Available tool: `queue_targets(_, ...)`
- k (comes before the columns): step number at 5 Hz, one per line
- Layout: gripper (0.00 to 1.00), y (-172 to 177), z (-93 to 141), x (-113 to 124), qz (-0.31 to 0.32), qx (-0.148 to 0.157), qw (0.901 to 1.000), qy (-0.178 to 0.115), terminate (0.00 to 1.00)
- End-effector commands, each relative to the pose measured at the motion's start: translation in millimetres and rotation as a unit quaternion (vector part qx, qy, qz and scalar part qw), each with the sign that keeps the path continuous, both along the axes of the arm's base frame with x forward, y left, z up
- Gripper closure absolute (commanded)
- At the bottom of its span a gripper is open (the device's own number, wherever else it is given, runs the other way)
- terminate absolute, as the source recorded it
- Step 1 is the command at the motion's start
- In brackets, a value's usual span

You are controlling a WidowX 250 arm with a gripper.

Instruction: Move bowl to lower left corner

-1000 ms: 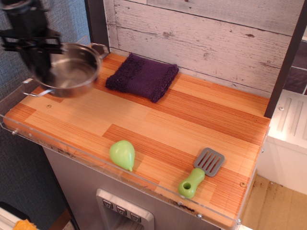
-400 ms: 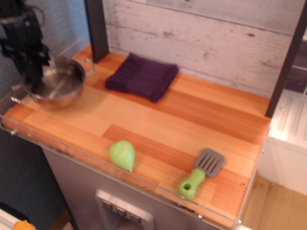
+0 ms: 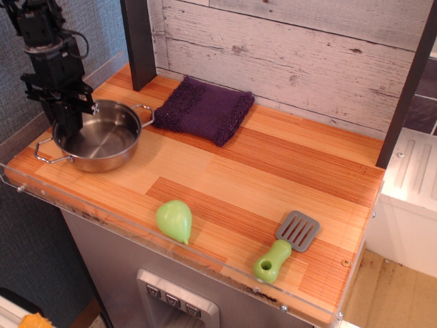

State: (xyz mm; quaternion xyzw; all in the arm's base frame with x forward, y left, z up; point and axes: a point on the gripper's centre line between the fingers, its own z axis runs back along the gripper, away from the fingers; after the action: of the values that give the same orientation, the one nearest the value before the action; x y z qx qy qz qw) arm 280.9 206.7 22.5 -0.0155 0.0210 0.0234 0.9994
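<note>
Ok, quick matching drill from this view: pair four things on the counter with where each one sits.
Things:
1. bowl
2. purple cloth
3. green pear
4. spatula

Places:
A. front edge, middle
B. left end, under the pincer
C. front right
D. back, by the plank wall

Pairs: 1-B, 2-D, 3-A, 4-C

My counter (image 3: pixel 225 181) is striped light and orange wood with a clear plastic rim. On it sit the steel bowl (image 3: pixel 102 140) near the left end, a folded purple cloth (image 3: pixel 203 109) just beside it toward the back wall, a green pear (image 3: pixel 175 220) near the front edge, and a green-handled spatula (image 3: pixel 287 246) toward the right front.
</note>
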Motion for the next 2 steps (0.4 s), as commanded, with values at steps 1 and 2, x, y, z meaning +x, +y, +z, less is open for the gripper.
queue_targets(1,1.0,-4.4,9.4,-3.9,-0.007,0.024,0.9997,-0.005,0.0)
queue_targets(2,1.0,-9.3,8.8,-5.4,-0.013,0.024,0.9996,-0.003,0.0)
